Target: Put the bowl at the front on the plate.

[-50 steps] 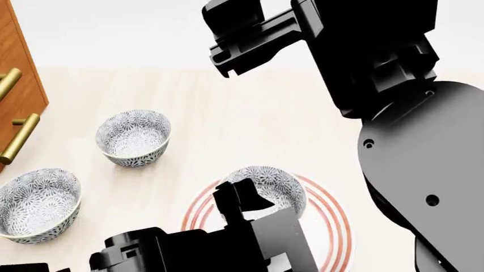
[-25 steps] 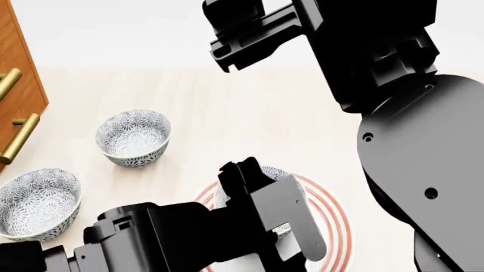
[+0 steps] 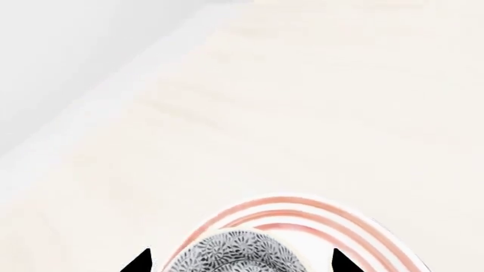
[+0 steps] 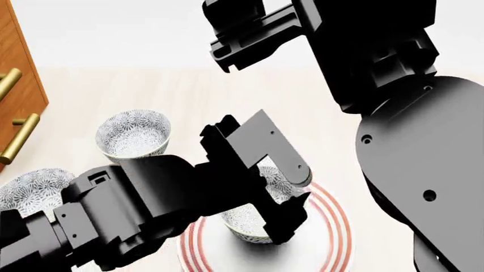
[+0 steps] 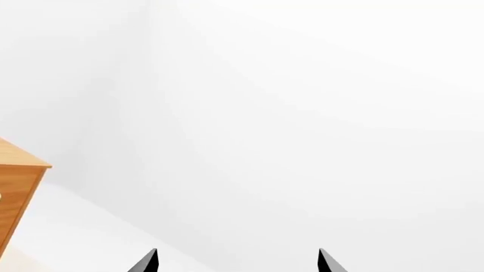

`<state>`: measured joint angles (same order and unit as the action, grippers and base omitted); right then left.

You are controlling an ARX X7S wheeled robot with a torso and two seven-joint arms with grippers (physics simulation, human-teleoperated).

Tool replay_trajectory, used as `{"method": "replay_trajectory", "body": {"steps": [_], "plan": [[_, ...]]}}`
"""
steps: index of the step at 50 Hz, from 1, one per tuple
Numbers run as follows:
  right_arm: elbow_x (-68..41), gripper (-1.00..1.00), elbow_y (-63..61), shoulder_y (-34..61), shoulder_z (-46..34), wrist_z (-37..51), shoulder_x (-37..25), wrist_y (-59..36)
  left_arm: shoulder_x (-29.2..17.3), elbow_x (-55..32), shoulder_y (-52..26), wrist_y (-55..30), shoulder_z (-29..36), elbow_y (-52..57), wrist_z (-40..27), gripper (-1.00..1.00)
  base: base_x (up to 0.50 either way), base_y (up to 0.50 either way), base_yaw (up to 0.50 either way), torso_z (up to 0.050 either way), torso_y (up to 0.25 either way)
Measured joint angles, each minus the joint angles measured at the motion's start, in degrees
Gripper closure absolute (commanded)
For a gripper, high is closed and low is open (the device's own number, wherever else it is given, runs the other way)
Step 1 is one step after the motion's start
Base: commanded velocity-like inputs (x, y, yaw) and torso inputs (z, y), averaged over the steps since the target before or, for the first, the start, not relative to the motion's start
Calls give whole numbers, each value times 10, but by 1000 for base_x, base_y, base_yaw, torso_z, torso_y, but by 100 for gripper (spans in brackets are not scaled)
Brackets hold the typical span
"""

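Note:
The bowl [image 4: 248, 225], white with a dense blue-grey floral pattern, stands upright on the plate [image 4: 332, 226], a wide white plate with thin red rings. My left gripper [image 4: 278, 205] hovers over it, open, and its arm hides most of the bowl's rim. In the left wrist view the bowl [image 3: 236, 256] shows between the gripper's [image 3: 238, 264] two spread tips, touching neither, with the plate [image 3: 302, 211] beyond it. My right gripper [image 4: 226, 51] is raised high at the back. It [image 5: 236, 264] is open and faces a blank white wall.
Two look-alike bowls stand to the left: one [image 4: 135, 135] further back and one [image 4: 26, 192] at the left edge, partly behind my left arm. A wooden cabinet [image 4: 17, 85] with brass handles stands at the far left. The pale tabletop [image 4: 226, 113] runs back to the wall.
My left arm has risen from low in front of the bowl to above it, and now crosses the middle of the head view. Bowl, plate and right arm have stayed put.

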<state>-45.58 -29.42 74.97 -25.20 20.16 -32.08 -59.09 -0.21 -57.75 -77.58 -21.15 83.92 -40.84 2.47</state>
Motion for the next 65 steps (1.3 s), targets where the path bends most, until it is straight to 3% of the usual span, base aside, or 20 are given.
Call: {"method": "replay_trajectory", "body": {"steps": [41,65], "plan": [[-17,-100,-25,1,10,14,-8,-6,1,-138,-62,100,24,-218,-6,-100,0,0,0,0,0],[-21,-100,-42,-26,29,34,-28,0,-86,-148,-51,143,6,-109,-100,-100,0,0,0,0,0]]}}
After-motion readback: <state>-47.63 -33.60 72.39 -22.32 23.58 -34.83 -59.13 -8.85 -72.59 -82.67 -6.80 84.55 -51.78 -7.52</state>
